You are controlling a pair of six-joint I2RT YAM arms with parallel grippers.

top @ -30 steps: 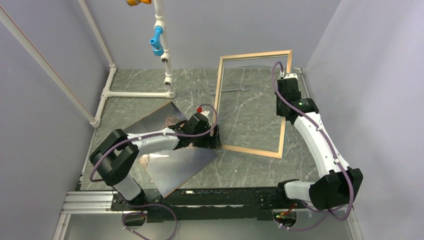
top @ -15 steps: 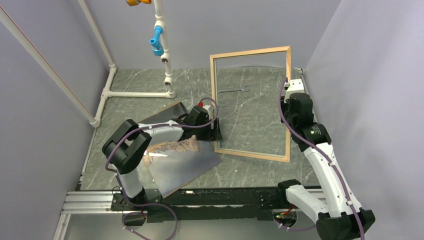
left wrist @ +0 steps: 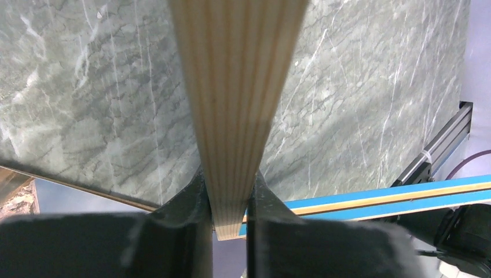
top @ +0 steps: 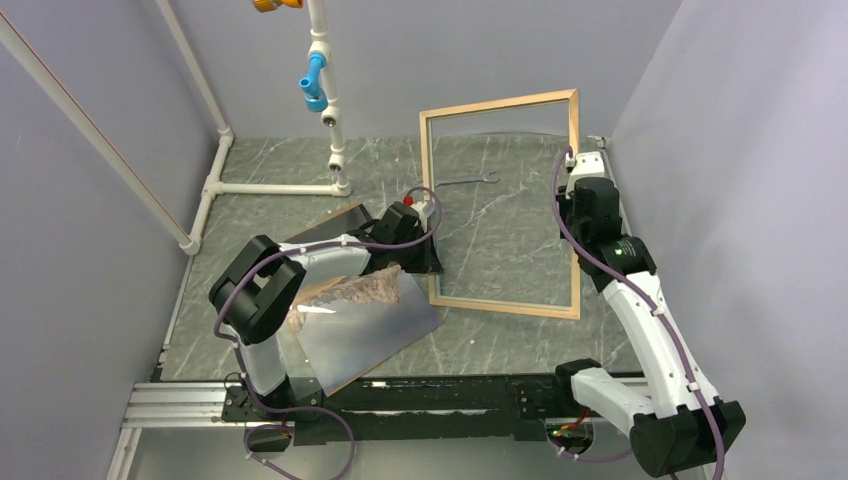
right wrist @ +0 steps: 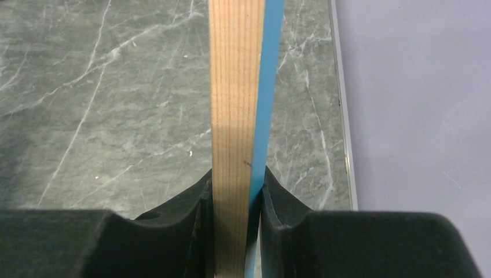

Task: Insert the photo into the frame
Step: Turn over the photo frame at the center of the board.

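Two grippers, one frame [top: 500,304]. Pinched the left side of the frame with the left gripper [top: 431,258], with both black fingers [left wrist: 194,200] shut tight on the pale wood. Pinched the right side with the right gripper [top: 573,190], with its fingers [right wrist: 200,200] squeezed on the wood on one face and the blue on the other. Held the frame tipped up over the grey stone-look table [top: 250,215], far side high in the air, near side low. Could not tell whether that low side touched the table. Showed the pale wood back to the camera above, and the blue front only as a thin strip in the wrist views. Saw the table right through the middle of the frame.

Found the photo [top: 352,289] lying flat on the table, just left of the frame and partly under the left arm, not inside the frame. Made out brown rocks on it and a big shiny grey part nearer the arm bases. Spotted a thin brown edge along the sheet's far side, but could not tell what that belonged to.

Also on the table: a small metal wrench [top: 468,180], seen through the frame's opening, and a white pipe stand [top: 334,140] with a blue joint [top: 315,85] farther left.
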